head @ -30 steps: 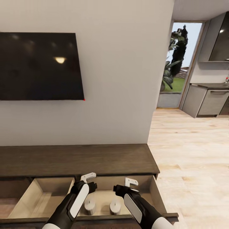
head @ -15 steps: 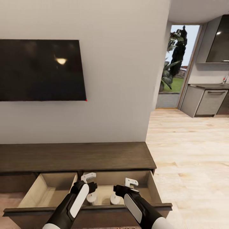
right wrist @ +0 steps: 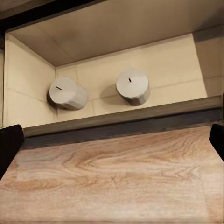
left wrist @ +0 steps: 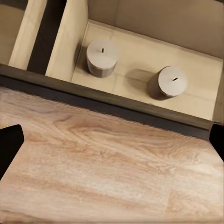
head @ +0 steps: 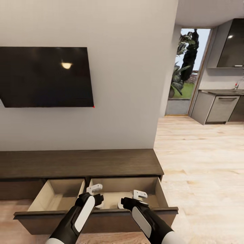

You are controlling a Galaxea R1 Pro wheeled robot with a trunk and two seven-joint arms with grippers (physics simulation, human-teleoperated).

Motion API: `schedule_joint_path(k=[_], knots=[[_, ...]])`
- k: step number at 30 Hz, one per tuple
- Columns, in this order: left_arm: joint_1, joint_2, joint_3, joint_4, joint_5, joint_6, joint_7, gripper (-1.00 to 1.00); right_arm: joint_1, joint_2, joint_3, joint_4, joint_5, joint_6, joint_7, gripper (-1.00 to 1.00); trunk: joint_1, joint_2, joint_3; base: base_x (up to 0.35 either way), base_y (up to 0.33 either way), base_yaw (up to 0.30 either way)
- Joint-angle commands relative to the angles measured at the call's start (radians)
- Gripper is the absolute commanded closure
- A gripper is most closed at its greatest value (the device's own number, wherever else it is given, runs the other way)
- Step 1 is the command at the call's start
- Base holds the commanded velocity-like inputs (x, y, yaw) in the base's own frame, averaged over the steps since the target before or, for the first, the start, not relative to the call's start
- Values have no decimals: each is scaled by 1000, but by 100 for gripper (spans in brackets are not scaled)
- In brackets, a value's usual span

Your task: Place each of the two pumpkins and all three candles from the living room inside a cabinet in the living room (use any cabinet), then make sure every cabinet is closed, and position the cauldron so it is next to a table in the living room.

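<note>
A plain pale wall carries a wide black flat-screen television (head: 45,77), and past the wall's right edge a light wooden plank floor (head: 203,159) runs towards a glazed doorway with greenery outside and grey kitchen units (head: 217,108). Against the wall stands the long low dark brown wooden cabinet (head: 79,163), with its wide drawer (head: 96,203) pulled out so that the pale beige inside shows, split by an upright divider into a left and a right compartment. Two small stubby whitish cylinder candles stand upright on the floor of the right compartment, near its front edge and a little apart from each other: one candle (left wrist: 101,57) close to the divider, the other candle (left wrist: 171,81) further towards the drawer's right side; the right wrist view shows both from above the dark front rail. In the head view only a pale sliver of them shows behind the grippers. The left gripper (head: 94,189) and the right gripper (head: 139,195), both with black fingers on black-and-white forearms, hang in front of the drawer's front edge, holding nothing, their fingers spread apart. The left compartment shows only bare beige panels.
</note>
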Motion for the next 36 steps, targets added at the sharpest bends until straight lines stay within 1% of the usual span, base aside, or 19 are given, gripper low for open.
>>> schedule_joint_path(k=[1,29,36], knots=[[-1,0,-2,-1,10,1,10,-100,-1,0,2,-1,-4,3,-7,-100,0,-1,-1,-188,0,0],[-1,1,-7,-2,6,1,9,-100,-1,0,2,0,-4,3,-7,-100,0,-1,-1,-176,0,0],[-1,0,-7,-2,3,1,9,-100,-1,0,2,0,-4,3,-7,-100,26,-50,-23,-140,0,0]])
